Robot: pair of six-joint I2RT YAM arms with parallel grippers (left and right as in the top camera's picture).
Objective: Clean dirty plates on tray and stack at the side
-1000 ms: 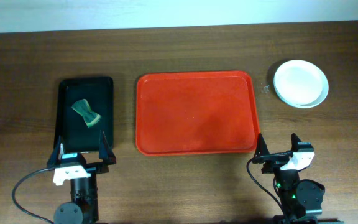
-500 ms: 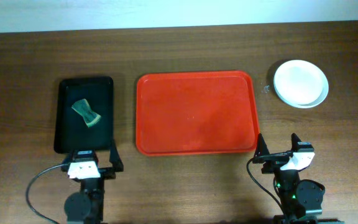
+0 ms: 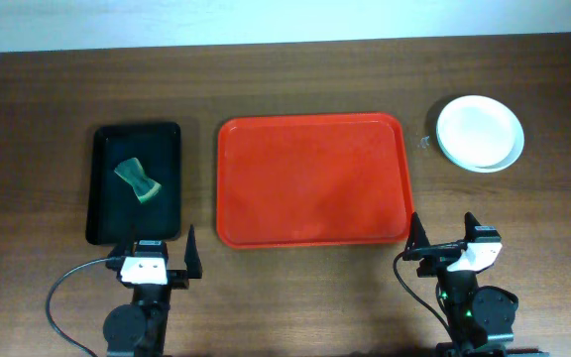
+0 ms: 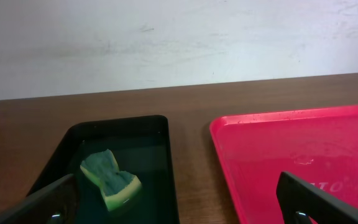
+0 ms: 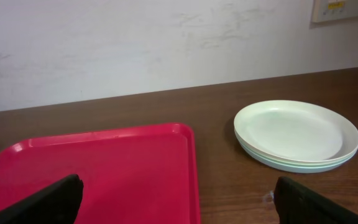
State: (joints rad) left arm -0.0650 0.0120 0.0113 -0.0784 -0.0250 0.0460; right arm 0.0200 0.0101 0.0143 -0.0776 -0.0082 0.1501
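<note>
Scene: two arms sit low at the near edge of the desk (image 3: 295, 74), with the red tray (image 3: 310, 178) between them carrying no dishes.
Plates: the plates (image 5: 297, 132) are piled on the desk off the tray's far right corner, close to it but not touching. The top face looks free of smears. At least two rims show, and the full count is hard to tell.
Left fingers: the left fingers (image 4: 42, 202) are spread wide and hold nothing, facing the strip of desk between the two trays.
Right fingers: the right fingers (image 5: 42, 202) are also spread wide and empty, facing the red tray's right edge and the pile beyond it.
Sponge: the green and yellow sponge (image 4: 110, 180) lies in the black tray (image 3: 102, 213) left of the red one, with neither arm touching it.
Step in hand: this appears to be the close of the job, with the tray emptied and the pile made at the side.
Next move: probably little more than a check of the pile. If a smear turns up, the left arm would have to reach out over the sponge, lower, and close on it, while the right arm steadies the dish.
</note>
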